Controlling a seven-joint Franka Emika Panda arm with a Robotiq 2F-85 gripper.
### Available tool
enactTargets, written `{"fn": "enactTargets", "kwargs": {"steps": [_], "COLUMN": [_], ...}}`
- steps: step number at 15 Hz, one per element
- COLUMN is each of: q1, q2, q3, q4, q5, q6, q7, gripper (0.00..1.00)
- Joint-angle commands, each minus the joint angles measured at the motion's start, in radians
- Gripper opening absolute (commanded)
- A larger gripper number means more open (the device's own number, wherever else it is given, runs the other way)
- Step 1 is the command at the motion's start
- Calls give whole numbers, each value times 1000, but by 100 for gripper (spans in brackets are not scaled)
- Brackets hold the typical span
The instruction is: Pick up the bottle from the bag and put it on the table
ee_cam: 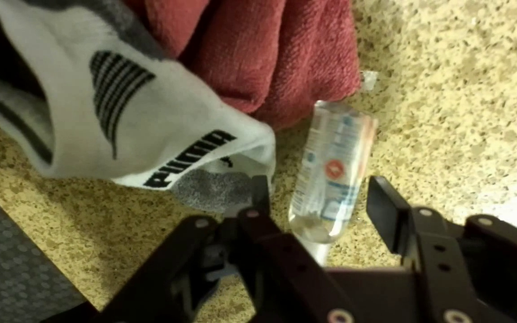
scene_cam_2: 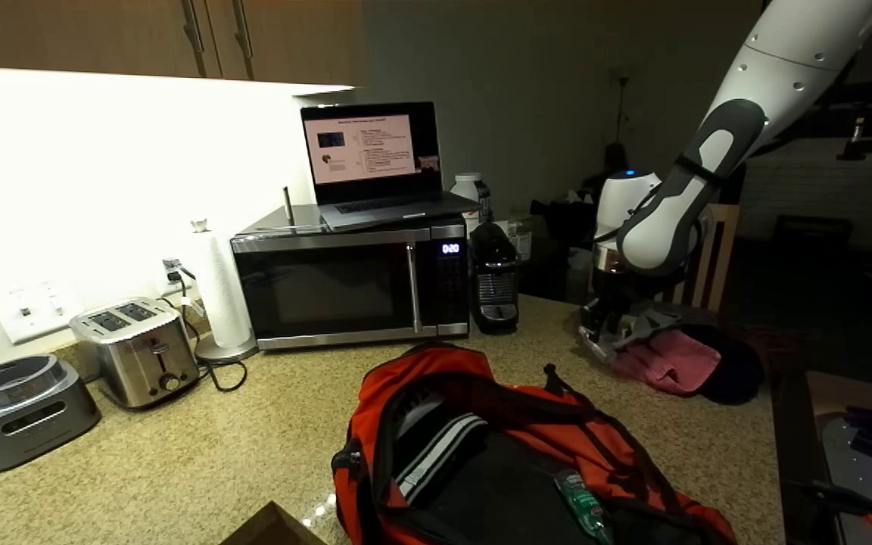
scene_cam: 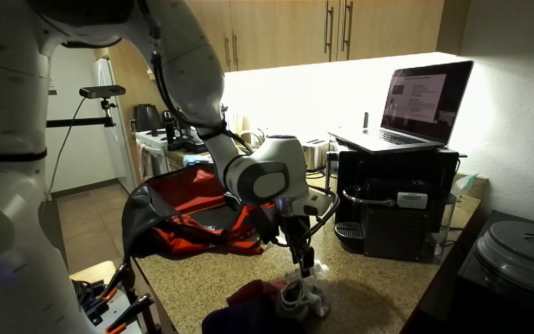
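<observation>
A clear bottle (ee_cam: 335,166) with a printed label lies on the speckled table (ee_cam: 447,134). My gripper (ee_cam: 317,193) is low over it with its jaws apart, one on each side. Counter surface shows between the bottle and each finger, so the jaws do not grip it. In an exterior view the gripper (scene_cam: 305,265) points down near the table's front; the bottle is hard to make out there. The red and black bag (scene_cam_2: 428,367) lies slumped and unzipped, and a small green bottle (scene_cam_2: 583,503) rests inside it.
A white-grey sock (ee_cam: 151,112) and a red cloth (ee_cam: 258,58) lie right beside the bottle, with a dark item (scene_cam_2: 739,371) behind the cloth. A coffee machine (scene_cam: 392,232), a microwave (scene_cam_2: 345,288) bearing a laptop (scene_cam_2: 368,151), and a toaster (scene_cam_2: 141,352) stand along the counter.
</observation>
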Motion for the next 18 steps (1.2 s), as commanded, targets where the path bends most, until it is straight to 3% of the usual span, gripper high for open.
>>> {"fn": "enactTargets", "kwargs": {"steps": [1,4,10,13,18], "q1": [11,18,40,45,156], "q2": [-18,-74,-283,-375,-494], "q3": [3,27,122,188,174], "q4": [-32,-86,-259,-317,-375], "q5": [26,25,50,137,342], "q6": [47,91,197,176,106], "q7": [-33,-68,-183,-268,-461], "gripper": [90,100,100,100,100]}}
